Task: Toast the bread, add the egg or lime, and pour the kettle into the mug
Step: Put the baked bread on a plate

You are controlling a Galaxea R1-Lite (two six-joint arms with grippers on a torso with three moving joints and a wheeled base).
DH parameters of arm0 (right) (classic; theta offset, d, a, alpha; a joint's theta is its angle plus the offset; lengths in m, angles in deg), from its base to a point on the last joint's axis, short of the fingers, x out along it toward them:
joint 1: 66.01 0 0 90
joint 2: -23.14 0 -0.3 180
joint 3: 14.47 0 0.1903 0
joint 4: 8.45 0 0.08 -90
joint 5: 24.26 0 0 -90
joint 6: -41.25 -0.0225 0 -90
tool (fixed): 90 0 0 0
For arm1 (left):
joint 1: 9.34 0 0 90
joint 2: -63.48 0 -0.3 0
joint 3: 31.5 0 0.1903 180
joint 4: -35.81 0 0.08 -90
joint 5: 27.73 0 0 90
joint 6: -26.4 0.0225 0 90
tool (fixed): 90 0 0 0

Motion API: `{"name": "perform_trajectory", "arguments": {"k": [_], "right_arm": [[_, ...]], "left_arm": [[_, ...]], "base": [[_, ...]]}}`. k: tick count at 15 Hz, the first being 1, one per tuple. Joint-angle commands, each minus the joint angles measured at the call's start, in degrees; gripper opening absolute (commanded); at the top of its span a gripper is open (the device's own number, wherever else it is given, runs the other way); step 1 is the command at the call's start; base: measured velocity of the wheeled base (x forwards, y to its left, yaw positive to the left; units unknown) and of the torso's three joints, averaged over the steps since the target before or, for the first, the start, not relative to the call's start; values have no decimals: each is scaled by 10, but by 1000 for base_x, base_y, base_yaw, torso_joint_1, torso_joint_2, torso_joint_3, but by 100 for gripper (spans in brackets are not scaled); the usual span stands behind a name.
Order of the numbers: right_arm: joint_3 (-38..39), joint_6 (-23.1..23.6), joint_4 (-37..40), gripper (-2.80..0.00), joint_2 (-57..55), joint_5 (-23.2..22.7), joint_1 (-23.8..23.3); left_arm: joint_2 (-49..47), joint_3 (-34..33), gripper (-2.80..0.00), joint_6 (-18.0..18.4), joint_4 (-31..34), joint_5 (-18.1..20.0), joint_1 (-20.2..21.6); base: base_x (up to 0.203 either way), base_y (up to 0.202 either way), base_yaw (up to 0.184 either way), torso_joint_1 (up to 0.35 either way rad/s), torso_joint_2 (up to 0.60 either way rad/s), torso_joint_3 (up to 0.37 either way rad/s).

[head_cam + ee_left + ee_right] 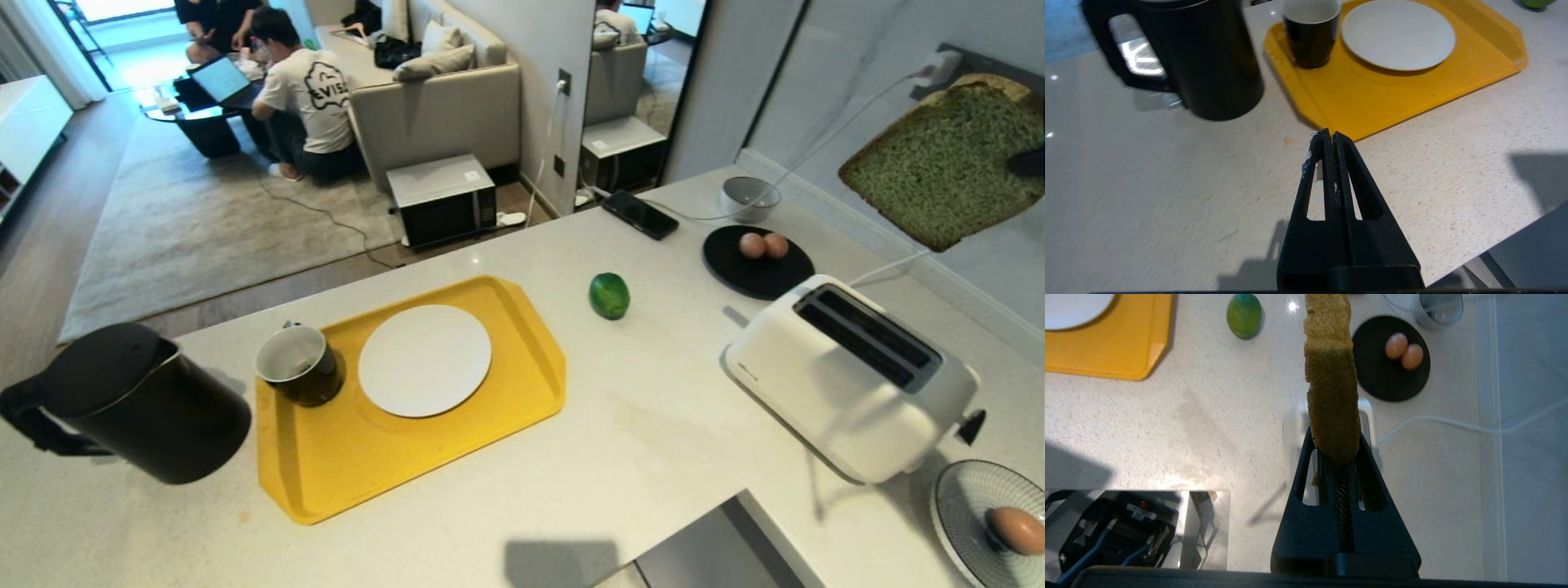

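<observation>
A pale speckled desk [653, 457] fills the near part of an open-plan room, with a living area beyond it where a person sits on the floor by a sofa.

Nearest the robot, an egg [1018, 529] lies on a striped plate [955, 498] at the right edge of the desk, and the black kettle [139, 400] stands at the left edge. The left hand [1329, 136] is moving well above bare desk just short of the yellow tray [359, 465], its fingers pressed together on nothing. On the tray the black mug [298, 363] stands just beside an empty white plate [424, 359].

To the right the white toaster [849, 376] sits with both slots empty. Further back a lime [609, 295] lies alone on the desk, and two more eggs [764, 245] rest touching each other on a black plate [755, 273].

The slice of green bread [947, 159] is held in the air above and beyond the toaster; the right hand [1337, 455] is seen pinching it by one edge, so that the slice sticks out past the fingertips.

The step in hand is judged to be carrying the toasted slice from the toaster to the white plate. For that to go well, the slice should be turned until its flat faces run parallel to the plate, centred over it, and laid down. The grip should be loosened only once the bread is over the plate and close to it, so that it cannot fall onto the tray. The lever at the toaster's end need not be pressed.
</observation>
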Motion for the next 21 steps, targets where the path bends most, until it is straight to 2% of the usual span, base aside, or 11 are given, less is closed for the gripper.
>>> {"name": "perform_trajectory", "arguments": {"k": [1,10,12,15,17,19,21], "right_arm": [[8,1,2,-280,12,0,0],[39,2,2,-280,22,-1,1],[48,21,2,-280,22,-6,4],[52,34,-13,-280,3,-5,69],[52,20,-46,-280,-29,1,124],[52,-18,-66,-280,-68,25,185],[48,-90,-71,-280,-117,36,232]], "left_arm": [[-1,0,-280,0,0,0,0],[-1,-1,-280,0,0,0,0],[-1,0,-280,0,0,0,0],[-1,0,-280,0,0,0,0],[-1,0,-280,0,0,0,0],[-1,0,-280,0,0,0,0],[-1,0,-280,0,0,0,0]], "base": [[-1,-10,182,-2,2,2],[0,-9,171,3,3,2],[3,-2,116,4,2,0],[0,0,0,0,0,0],[0,0,0,0,0,0],[0,0,0,0,0,0],[0,0,0,0,0,0]]}}
